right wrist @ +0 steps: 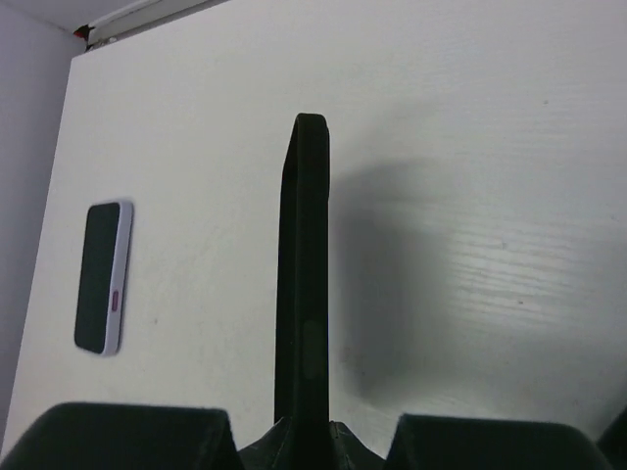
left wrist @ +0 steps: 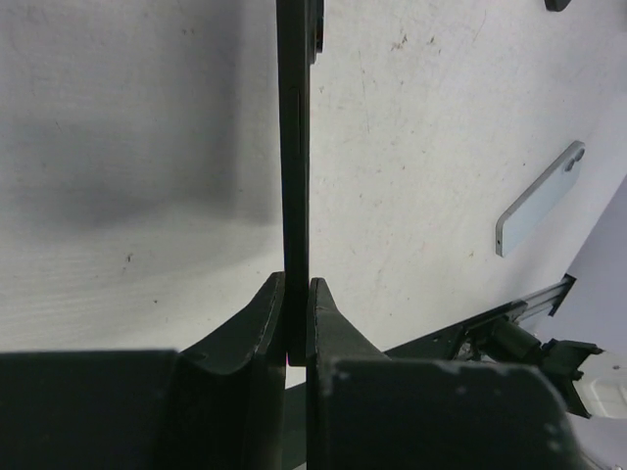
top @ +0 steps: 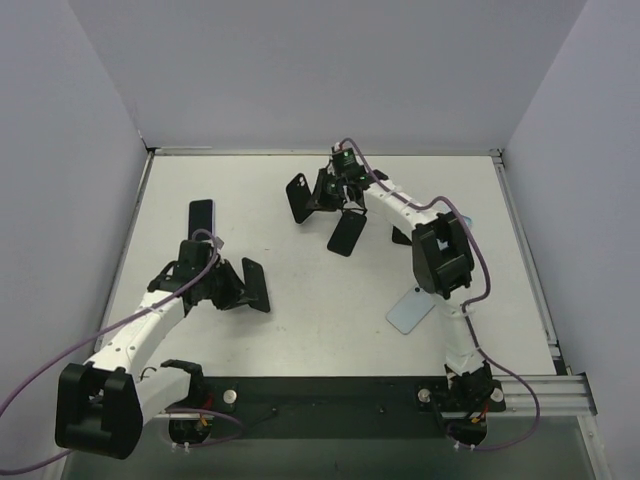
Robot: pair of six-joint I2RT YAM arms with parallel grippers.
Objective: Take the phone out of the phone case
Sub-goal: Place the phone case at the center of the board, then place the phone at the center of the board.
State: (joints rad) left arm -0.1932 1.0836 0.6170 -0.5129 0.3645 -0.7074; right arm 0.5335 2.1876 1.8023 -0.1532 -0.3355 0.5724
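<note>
My left gripper [top: 238, 286] is shut on a thin black slab [top: 256, 285] and holds it on edge above the table. In the left wrist view the slab [left wrist: 294, 147] runs straight up from between the closed fingers [left wrist: 265, 318]. I cannot tell whether it is a phone or a case. My right gripper [top: 328, 194] at the far middle is shut on a thicker black phone case [top: 298, 198], also on edge. In the right wrist view the case [right wrist: 304, 284] shows a moulded side button. Whether a phone sits inside it is hidden.
A dark-screened phone with a lilac rim [top: 201, 215] lies flat at the far left; it also shows in the right wrist view [right wrist: 101, 277]. Another black slab [top: 347, 232] lies near the right gripper. A pale blue slab [top: 410, 310] lies beside the right arm, seen also in the left wrist view [left wrist: 539, 199].
</note>
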